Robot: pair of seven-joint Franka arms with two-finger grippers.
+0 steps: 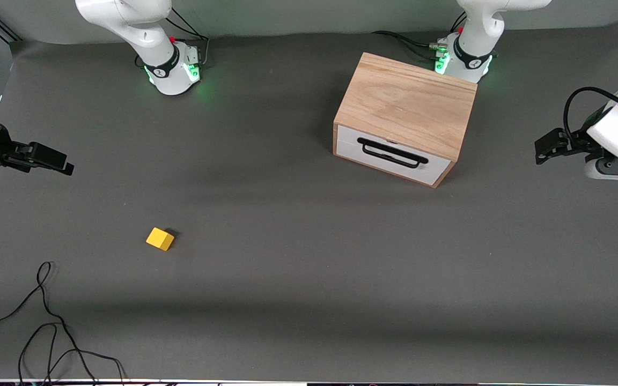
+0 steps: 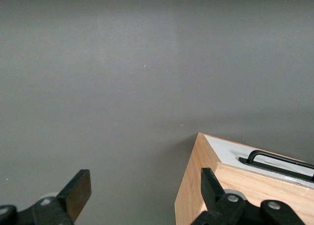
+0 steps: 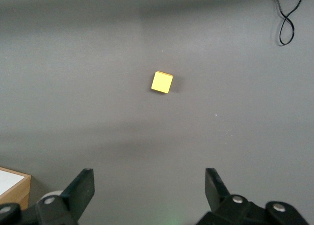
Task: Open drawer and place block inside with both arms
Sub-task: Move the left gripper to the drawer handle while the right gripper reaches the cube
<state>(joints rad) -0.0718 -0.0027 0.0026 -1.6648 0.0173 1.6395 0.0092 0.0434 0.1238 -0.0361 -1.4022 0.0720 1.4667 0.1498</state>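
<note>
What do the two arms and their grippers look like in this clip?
Both arms are glossy white with dark grey joint bands; the right arm's base and the left arm's base glow green, with black cables plugged in beside them. The right gripper and the left gripper are black, with flat wedge-shaped fingers. A black cable loops over the left wrist.

1. A dark grey counter [image 1: 309,268] spans the whole scene — matte, plain.
2. A thin black cable [image 1: 46,321] lies in loose loops on it — at the edge nearest the front camera, toward the right arm's end.
</note>
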